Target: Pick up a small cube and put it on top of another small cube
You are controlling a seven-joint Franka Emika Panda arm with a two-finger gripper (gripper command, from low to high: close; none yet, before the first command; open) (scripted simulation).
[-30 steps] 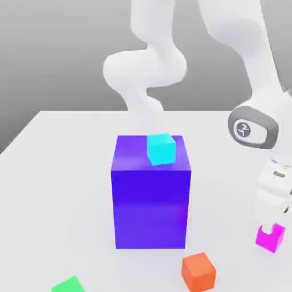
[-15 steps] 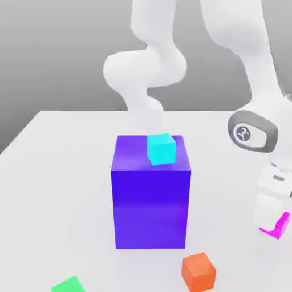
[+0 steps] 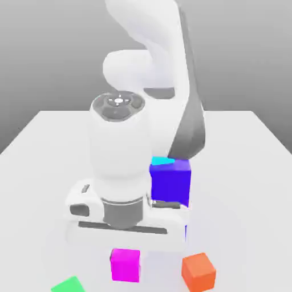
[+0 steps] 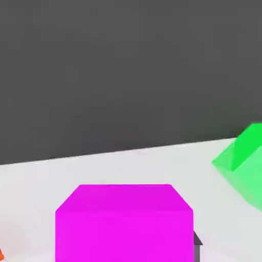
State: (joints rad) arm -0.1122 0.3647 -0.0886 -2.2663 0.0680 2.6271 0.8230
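Half done, by my judgement: gripper [image 3: 125,256] is clenched on the small cube [image 3: 125,264], lifted clear of the table [image 3: 34,171]; stacking remains.

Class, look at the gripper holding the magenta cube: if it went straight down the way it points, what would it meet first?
Probably the bare table. The gripper points down, shut on the magenta cube; no other block seems to lie beneath it, though depth is uncertain.
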